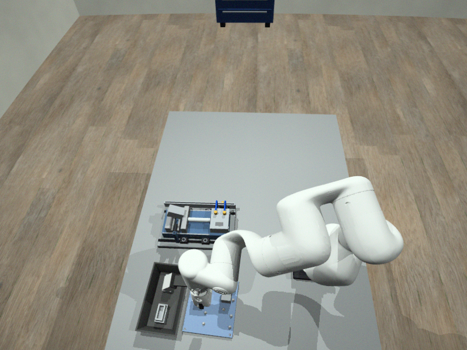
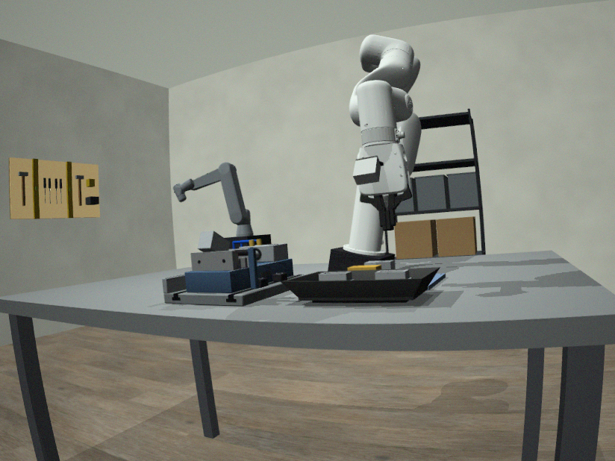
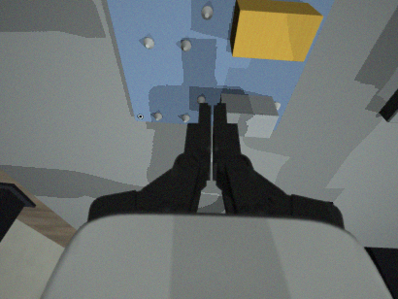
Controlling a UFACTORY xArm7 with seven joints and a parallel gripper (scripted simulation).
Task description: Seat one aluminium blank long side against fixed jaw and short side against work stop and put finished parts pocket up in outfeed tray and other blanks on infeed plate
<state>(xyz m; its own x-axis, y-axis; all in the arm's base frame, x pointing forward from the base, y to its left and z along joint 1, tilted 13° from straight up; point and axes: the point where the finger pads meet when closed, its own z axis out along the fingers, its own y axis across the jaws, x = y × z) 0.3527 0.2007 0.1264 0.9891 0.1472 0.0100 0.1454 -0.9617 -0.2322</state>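
Gripper [image 3: 213,108] fully closed on nothing, hanging above the blue infeed plate [image 3: 165,68] near its pins. Brass blank [image 3: 272,29] lies flat on the plate, well apart from the fingertips

1. The white arm [image 1: 301,233] rises from its base, folds over at the elbow and reaches out to its wrist.
2. The wrist points straight down.
3. The gripper [image 3: 213,108] hangs in the air above the worktop [image 2: 496,302], touching nothing.
4. Its two black fingers are pressed together, with nothing between them.
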